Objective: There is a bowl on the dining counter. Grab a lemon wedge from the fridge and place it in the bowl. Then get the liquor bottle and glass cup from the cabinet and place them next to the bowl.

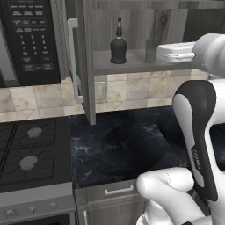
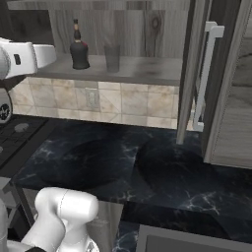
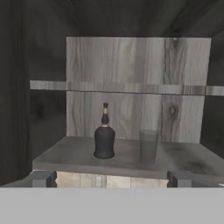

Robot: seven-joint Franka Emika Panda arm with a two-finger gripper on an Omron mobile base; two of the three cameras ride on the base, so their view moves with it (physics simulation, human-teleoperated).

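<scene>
Microwave (image 1: 30, 39): black, at the far left, up on the wall above the stove (image 1: 28, 151).
Cabinet door (image 1: 83, 61): swung open, edge-on in the left base view, its silver bar handle (image 1: 74, 59) facing the stove side.
Cabinet (image 3: 135, 65): dark grey wood grain, standing open, with a pale back panel and one shelf higher up.
Liquor bottle (image 3: 104, 133): upright on the cabinet's bottom shelf, left of centre, dark squat body, thin neck, brownish stopper.
Glass cup (image 3: 148, 146): upright on the same shelf, just to the right of the bottle, near it but not touching; see-through and greyish.
End effector (image 3: 111, 178): raised level with the cabinet's bottom shelf, out in front of it and facing straight in. Its two fingertips (image 3: 43, 178) stand wide apart, one at each lower corner of the hand view, with nothing between them. It touches neither bottle nor cup.
Table (image 1: 127, 145): black marbled worktop below the cabinet, with tiled wall behind it and grey cupboards under it.
Second door (image 2: 209, 74): at the right in the right base view, also open, with a pale bar handle.
</scene>
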